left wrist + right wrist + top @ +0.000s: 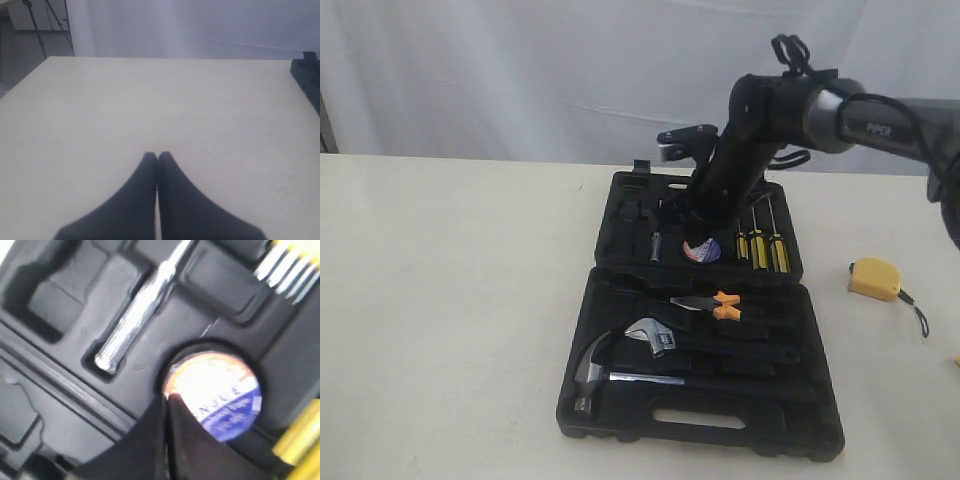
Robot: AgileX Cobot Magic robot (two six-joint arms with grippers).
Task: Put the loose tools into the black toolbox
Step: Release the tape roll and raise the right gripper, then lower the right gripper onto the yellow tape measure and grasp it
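Left gripper (157,156) pressed shut, empty, over table (150,100). Right gripper (166,399) shut too, tips at rim of round tape roll (220,395) seated in moulded black toolbox (620,420). Pliers (715,303) in other half, yellow tape measure (873,278) outside, well right of fingers.

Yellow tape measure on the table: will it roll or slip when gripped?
The tape measure looks blocky and lies flat, so rolling seems unlikely. Its smooth case may skid on the table. The thin strap looks floppy and will probably dangle.
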